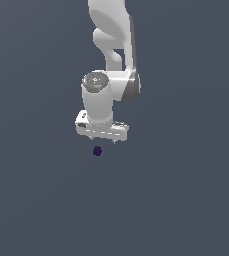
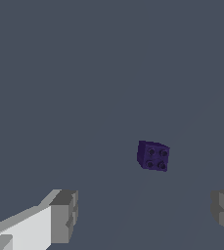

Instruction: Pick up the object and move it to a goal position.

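The object (image 1: 97, 151) is a tiny dark purple, almost black blob on the flat grey floor in the exterior view, just below the white gripper (image 1: 104, 137). In the wrist view the object (image 2: 153, 156) reads as a small dark purple block with four studs on one face. It lies beyond the gripper (image 2: 145, 215), clear of both grey fingertips (image 2: 64, 215). The gripper is open, its jaws wide apart with nothing between them. It hangs above the object without touching it.
The white arm (image 1: 111, 55) comes down from the top of the exterior view. A plain dark grey surface (image 1: 186, 200) fills both views. No goal marker shows.
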{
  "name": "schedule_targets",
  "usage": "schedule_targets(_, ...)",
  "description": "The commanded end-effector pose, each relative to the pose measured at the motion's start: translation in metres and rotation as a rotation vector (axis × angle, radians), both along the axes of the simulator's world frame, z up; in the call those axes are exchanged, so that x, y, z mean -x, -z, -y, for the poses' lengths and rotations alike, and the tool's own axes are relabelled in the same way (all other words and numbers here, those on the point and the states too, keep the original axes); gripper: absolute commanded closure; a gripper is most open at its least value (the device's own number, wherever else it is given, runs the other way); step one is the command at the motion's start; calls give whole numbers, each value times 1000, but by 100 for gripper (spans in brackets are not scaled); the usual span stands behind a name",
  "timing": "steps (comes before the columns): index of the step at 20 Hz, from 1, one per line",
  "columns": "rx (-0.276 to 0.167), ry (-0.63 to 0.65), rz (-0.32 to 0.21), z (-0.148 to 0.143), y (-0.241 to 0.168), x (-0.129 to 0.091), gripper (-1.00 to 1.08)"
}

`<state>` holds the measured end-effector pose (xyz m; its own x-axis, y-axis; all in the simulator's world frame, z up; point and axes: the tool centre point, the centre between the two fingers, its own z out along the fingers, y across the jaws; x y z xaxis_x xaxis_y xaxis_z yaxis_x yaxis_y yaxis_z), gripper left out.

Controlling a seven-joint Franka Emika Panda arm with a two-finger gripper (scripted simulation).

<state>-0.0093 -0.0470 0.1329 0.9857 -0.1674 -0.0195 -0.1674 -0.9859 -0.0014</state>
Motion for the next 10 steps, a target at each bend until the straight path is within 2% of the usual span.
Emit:
schedule_targets(1,1,38,5,11,19,0,-92)
schedule_targets(10,5,118,18,35,58,4,-92)
